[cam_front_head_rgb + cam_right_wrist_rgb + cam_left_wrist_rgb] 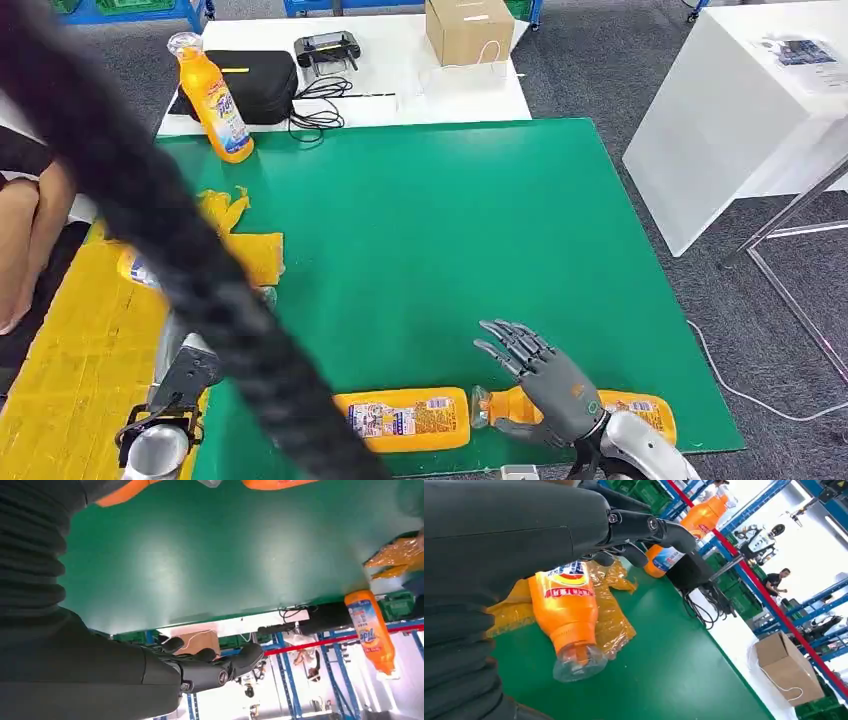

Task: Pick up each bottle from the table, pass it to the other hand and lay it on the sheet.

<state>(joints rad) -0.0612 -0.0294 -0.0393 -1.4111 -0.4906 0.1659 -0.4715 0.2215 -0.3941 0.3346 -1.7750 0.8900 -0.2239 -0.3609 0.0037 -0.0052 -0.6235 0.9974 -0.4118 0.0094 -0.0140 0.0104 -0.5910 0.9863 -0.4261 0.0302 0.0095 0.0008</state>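
Observation:
An orange bottle (566, 610) lies on the crumpled yellow sheet (611, 622). My left hand (639, 532) hovers just over it with fingers stretched out, holding nothing. In the head view this bottle (135, 268) is mostly hidden behind a black cable (180, 250). Two more orange bottles lie along the front edge of the green mat (420, 250): one (405, 418) in the middle, one (640, 412) partly under my right hand (545, 385). That hand is spread open above its neck. Another bottle (215, 100) stands upright at the mat's far left corner.
A person's arm (30, 225) rests at the left edge beside the yellow sheet. Behind the mat lie a black bag (255, 85), a controller (327, 47), cables and a cardboard box (468, 28). A white table (740, 110) stands to the right.

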